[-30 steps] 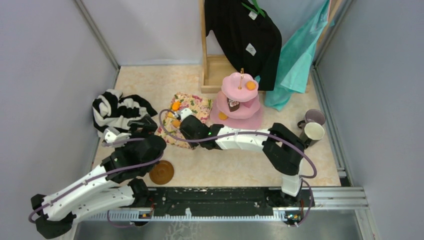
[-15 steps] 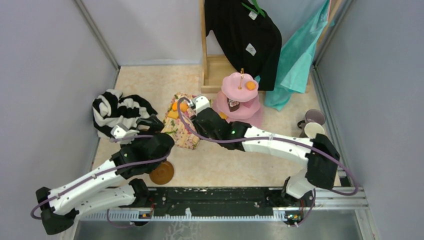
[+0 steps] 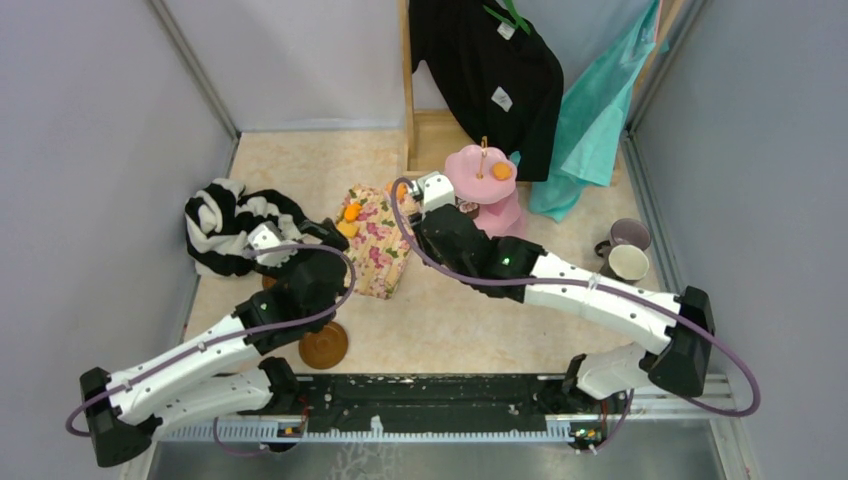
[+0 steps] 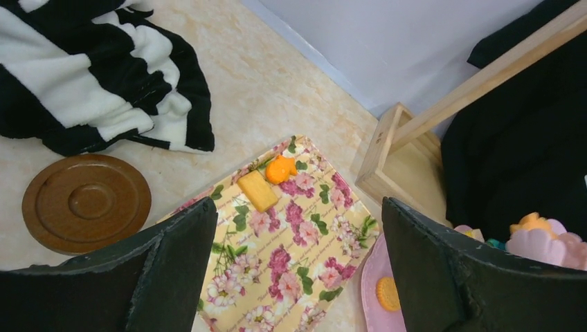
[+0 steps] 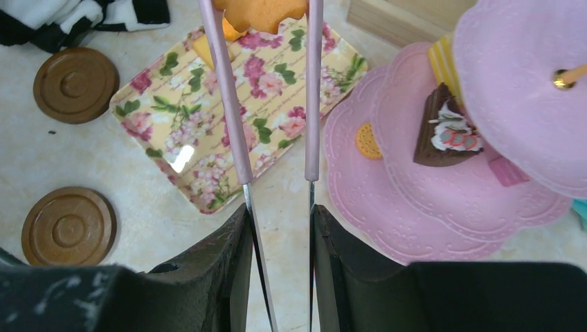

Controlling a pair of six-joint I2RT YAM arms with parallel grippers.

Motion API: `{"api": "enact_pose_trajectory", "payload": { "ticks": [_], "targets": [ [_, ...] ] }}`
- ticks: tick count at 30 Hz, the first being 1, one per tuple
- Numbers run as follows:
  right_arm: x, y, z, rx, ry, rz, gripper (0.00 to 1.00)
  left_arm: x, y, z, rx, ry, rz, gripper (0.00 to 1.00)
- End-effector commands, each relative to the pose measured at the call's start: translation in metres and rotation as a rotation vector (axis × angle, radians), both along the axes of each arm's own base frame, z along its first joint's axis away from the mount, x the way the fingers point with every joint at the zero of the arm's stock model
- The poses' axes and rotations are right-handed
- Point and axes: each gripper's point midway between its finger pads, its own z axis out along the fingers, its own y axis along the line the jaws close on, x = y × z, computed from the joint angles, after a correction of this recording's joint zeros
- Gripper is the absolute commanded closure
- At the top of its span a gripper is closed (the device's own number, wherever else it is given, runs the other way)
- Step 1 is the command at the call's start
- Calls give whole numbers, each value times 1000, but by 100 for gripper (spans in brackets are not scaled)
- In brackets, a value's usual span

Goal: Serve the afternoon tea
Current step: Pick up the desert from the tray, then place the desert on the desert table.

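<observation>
right gripper (image 5: 280, 223): clamped tight on the metal end of a pair of pink-handled tongs (image 5: 225, 104), one finger pressing in on each arm
tongs tips: pinching a small orange toy pastry (image 5: 259, 10) way out at the far end, so yeah, it's got one
tray: floral-print rectangular tray (image 5: 277, 97) sits right under the tongs, with a yellow pastry (image 5: 203, 47) peeking out from behind the left tong arm
cake stand: pink three-tier cake stand (image 5: 415, 207) just right of the tongs, with a round yellow biscuit (image 5: 369, 140) on the bottom tier and a brown cake slice (image 5: 443, 131) on the middle one
saucers: two round brown ones, both left of the tongs past the tray, nearer saucer (image 5: 68, 225) and further saucer (image 5: 76, 83), apart from each other
left gripper (image 4: 297, 207): wide open and holding nothing; the tray shows between its fingers and the black-and-white striped garment (image 4: 97, 76) is off to its left
mugs: cream mug (image 3: 627, 263) and lilac mug (image 3: 630, 235) next to each other on the table, well off to the right gripper's right
</observation>
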Motion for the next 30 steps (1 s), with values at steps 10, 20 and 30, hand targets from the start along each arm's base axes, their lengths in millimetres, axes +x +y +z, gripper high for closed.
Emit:
{"api": "enact_pose_trajectory", "payload": {
  "ticks": [10,20,30],
  "targets": [
    [34,-58,68,107,-88,-204,85,38,-32,22,116,-9,-275,8],
    [59,-78,61,102,-63,-267,84,51,-38,6,120,52,-334,8],
    [74,-87,46,92,-17,-311,85,53,-34,4,103,52,-339,8]
  ]
}}
